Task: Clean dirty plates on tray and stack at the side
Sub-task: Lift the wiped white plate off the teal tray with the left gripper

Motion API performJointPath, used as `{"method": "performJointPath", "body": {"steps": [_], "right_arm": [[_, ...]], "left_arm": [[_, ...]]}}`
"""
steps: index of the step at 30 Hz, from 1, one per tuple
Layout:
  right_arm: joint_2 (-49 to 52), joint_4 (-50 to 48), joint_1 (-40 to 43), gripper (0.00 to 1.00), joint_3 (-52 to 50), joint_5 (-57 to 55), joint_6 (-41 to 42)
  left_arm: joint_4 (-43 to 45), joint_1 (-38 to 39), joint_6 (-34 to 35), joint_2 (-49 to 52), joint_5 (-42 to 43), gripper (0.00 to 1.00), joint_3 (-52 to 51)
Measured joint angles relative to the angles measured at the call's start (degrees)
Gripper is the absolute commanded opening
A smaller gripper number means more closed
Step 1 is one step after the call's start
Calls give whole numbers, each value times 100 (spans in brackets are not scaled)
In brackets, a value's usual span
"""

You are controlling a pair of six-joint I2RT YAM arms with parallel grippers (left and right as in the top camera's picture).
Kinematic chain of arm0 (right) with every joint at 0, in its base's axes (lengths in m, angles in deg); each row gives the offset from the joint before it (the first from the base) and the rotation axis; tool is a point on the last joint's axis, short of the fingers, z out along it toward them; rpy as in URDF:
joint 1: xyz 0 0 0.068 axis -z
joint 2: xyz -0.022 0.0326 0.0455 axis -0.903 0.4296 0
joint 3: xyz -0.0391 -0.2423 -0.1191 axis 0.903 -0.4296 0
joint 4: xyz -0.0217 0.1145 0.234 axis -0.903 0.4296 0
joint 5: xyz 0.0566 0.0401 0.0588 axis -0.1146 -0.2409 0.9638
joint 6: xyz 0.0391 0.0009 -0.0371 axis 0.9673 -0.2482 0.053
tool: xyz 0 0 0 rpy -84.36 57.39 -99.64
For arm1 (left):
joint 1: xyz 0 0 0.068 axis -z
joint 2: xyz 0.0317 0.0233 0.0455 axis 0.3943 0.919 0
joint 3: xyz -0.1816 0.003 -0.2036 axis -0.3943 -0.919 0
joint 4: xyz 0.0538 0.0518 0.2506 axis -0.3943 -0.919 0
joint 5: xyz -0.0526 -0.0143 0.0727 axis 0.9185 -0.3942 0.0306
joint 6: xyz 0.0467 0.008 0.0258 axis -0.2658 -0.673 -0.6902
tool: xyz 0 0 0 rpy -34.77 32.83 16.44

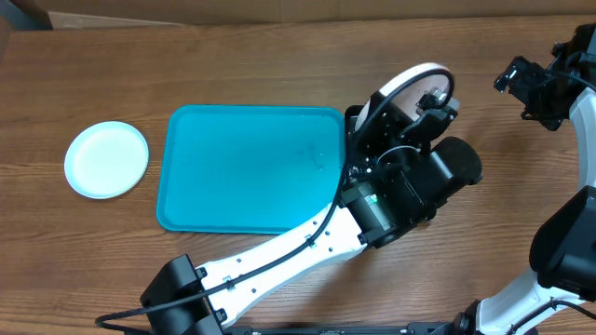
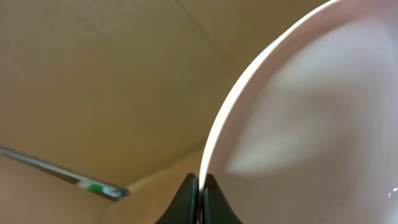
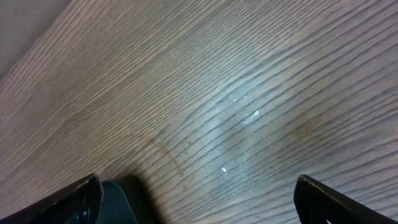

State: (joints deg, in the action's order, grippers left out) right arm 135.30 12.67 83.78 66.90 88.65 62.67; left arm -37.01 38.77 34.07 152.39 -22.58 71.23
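The left gripper [image 2: 200, 186] clamps a glossy white plate [image 2: 298, 124] upright beside the smooth teal tray [image 1: 251, 167], a round pale plate [image 1: 106, 160] lies flat on the wood-grain table [image 1: 279, 56] left of it, the right gripper [image 3: 198, 196] gapes wide

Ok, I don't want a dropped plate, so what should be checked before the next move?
1. Left end effector shut on the rim of the held plate: ok.
2. Held plate off the tray, tilted on edge beside its right end: ok.
3. Held plate free of smears: cannot tell, its face is blurred.
4. Right end effector open and away from the held plate: ok.
5. Pale plate lying flat left of the tray, usable as stack base: ok.
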Motion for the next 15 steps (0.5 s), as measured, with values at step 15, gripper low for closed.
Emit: {"method": "performJointPath", "body": {"steps": [15], "right_arm": [[0, 2, 2, 100, 0, 2, 0]], "left_arm": [[-1644, -24, 883, 0, 498, 4, 37]]}}
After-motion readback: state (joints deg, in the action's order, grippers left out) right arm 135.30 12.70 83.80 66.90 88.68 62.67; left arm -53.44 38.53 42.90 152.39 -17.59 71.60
